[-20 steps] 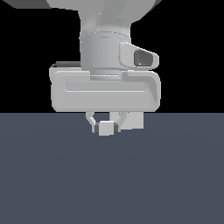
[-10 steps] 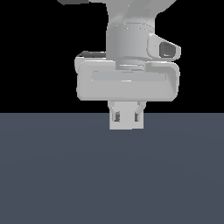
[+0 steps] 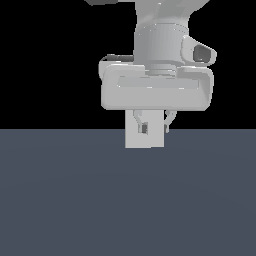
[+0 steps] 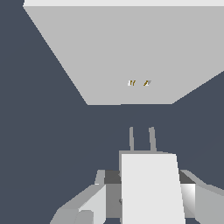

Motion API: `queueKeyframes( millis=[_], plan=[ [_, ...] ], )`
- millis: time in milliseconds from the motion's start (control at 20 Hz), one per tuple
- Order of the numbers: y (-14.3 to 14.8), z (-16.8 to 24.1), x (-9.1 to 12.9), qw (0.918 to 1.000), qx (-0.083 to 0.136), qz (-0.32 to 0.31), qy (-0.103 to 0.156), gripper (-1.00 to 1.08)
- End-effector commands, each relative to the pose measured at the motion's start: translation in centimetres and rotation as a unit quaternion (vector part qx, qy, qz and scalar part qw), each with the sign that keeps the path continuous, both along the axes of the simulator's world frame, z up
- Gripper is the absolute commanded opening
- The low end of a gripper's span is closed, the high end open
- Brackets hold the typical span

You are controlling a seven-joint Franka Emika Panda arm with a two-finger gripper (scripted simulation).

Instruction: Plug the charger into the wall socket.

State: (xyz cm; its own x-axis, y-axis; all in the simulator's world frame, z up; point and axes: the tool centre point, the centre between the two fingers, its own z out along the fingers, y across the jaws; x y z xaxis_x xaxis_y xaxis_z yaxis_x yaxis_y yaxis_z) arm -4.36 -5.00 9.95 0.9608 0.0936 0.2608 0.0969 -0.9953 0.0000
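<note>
In the wrist view my gripper (image 4: 146, 197) is shut on the charger (image 4: 151, 183), a plain white block with two thin prongs (image 4: 131, 139) sticking out ahead. The prongs point toward the wall socket (image 4: 131, 48), a flat light grey plate with two tiny yellowish dots (image 4: 139, 82). A gap of dark surface separates prongs and plate. In the exterior view the gripper (image 3: 151, 129) hangs under the broad hand, right in line with the socket plate (image 3: 145, 141). There the charger blends with the plate and I cannot pick it out.
A dark grey-blue surface (image 3: 125, 200) fills the lower half of the exterior view, with black background above. The arm's wrist (image 3: 160, 45) rises out of the frame's top.
The hand with the charger has moved toward the exterior view's right and slightly up, from beside the socket plate to directly in line with it.
</note>
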Motion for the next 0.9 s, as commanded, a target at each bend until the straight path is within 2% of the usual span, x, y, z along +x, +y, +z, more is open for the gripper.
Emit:
queueKeyframes(
  millis=[0, 450, 850],
  plan=[
    [-0.1, 0.1, 0.1, 1.0, 0.0, 0.001, 0.0, -1.0],
    [0.0, 0.1, 0.5, 1.0, 0.0, 0.001, 0.0, -1.0],
    [0.2, 0.0, 3.2, 1.0, 0.0, 0.001, 0.0, -1.0]
  ],
)
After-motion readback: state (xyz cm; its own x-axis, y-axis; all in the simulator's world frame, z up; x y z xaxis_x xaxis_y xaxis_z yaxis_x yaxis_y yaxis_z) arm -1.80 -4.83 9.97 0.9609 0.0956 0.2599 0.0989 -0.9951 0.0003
